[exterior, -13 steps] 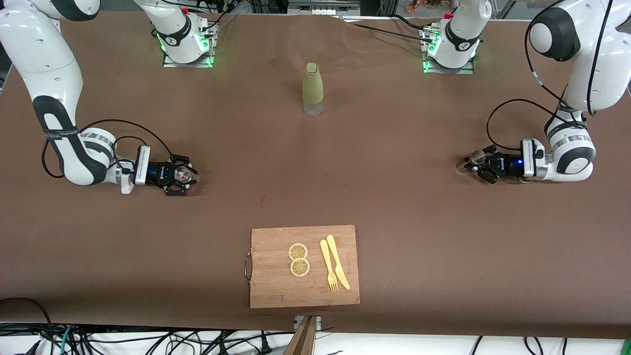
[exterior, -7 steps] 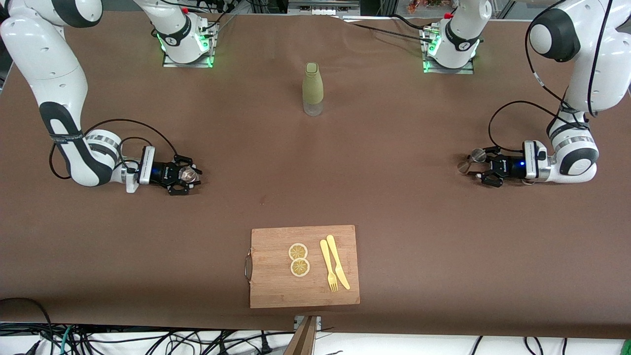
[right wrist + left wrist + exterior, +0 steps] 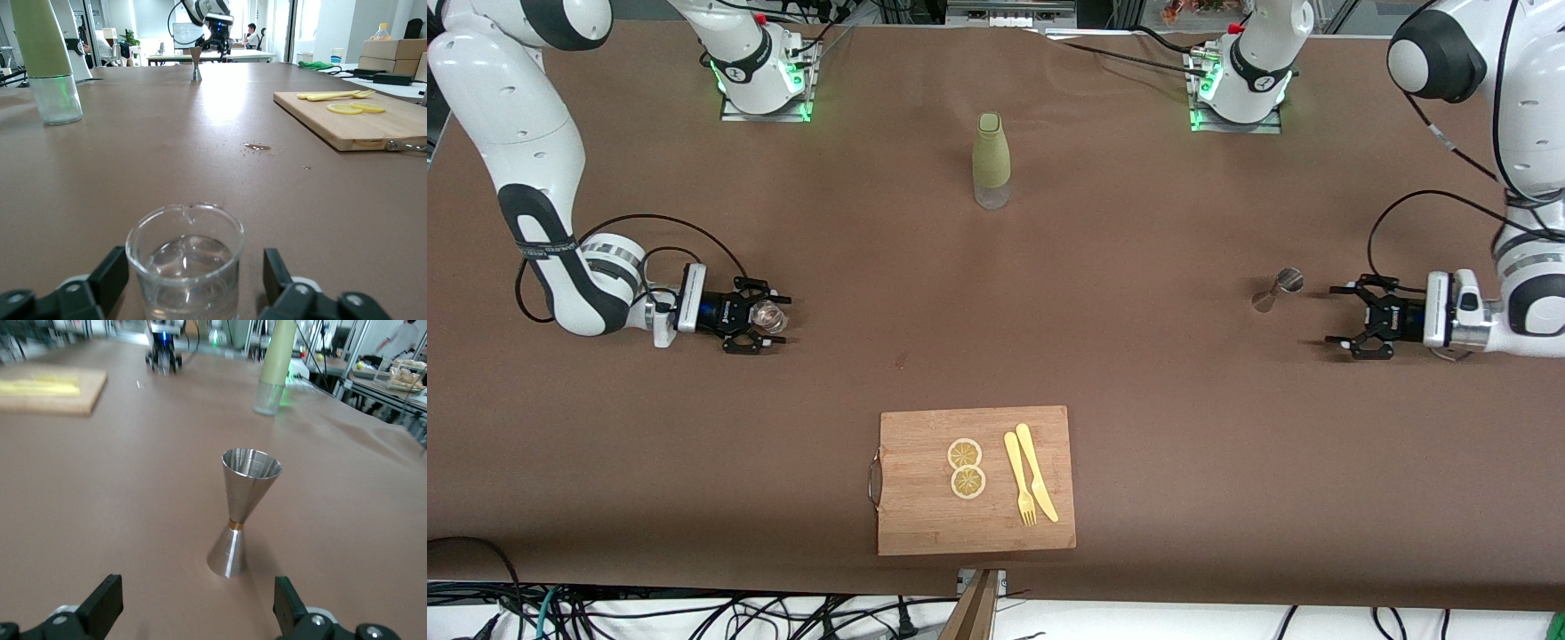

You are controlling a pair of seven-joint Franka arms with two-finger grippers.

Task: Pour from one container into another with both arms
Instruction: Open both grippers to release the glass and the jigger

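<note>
Both arms sit low at the two ends of the brown tabletop (image 3: 1103, 293), each with a container set down upright. The left gripper (image 3: 1356, 322) has its fingers spread wide and holds nothing; the small steel hourglass-shaped jigger (image 3: 1279, 289) stands clear of it, toward the middle of the tabletop, wide cup up and long axis vertical. The right gripper (image 3: 758, 316) also has its fingers spread, on either side of the short clear glass tumbler (image 3: 766, 314), which rests on the tabletop between them without being pinched. Each container is nearest its own arm, so any re-grasp would probably be a straight level reach.

From the front, the tall green-sleeved bottle (image 3: 991, 160) stands midway between the bases and the wooden cutting board (image 3: 925, 516), with lemon slices and yellow cutlery, lies nearest the camera. The left wrist view shows the gap between fingers (image 3: 103, 610) and jigger (image 3: 243, 510); the right wrist view shows liquid in the tumbler (image 3: 185, 263) and some drops on the tabletop.
</note>
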